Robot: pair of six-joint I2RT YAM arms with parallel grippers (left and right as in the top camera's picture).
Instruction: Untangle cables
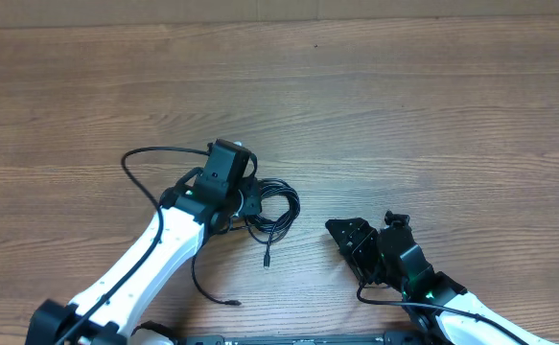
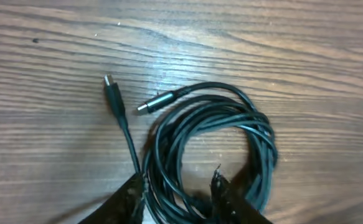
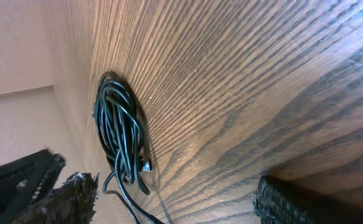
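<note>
- Overhead: the cables [image 1: 275, 205] lie in a small looped bundle on the wooden table [image 1: 404, 105], just at 6 o'clock from the middle of the view.
- One thin tail [image 1: 267, 251] hangs from the bundle toward 6 o'clock and ends in a small plug. A second loose strand [image 1: 205, 286] runs off toward 7 o'clock, beside the left arm.
- The left gripper [image 1: 247, 199] sits at the bundle's 9 o'clock edge, and its tips are hidden under the wrist from here.
- The right gripper [image 1: 373, 232] is at the bundle's 4 o'clock, well apart from it, with its jaws spread over bare wood.
- Left wrist: the cables [image 2: 213, 134] fill the lower middle as a round coil of several strands.
- Two ends stick out toward 10 o'clock, a black plug [image 2: 111, 89] and a grey plug [image 2: 154, 102], both lying flat on the wood.
- The fingertips [image 2: 130, 200] show at 6 o'clock, partly apart, astride the near rim of the coil. Whether the pads press on the strands cannot be told.
- Right wrist: the cables [image 3: 119, 134] sit at 9 o'clock as a narrow oval coil, a small plug tip at its lower edge.
- This gripper's fingers [image 3: 69, 198] stand at 7 and 5 o'clock, wide apart, wood grain and loose cable showing between them and nothing touched.
</note>
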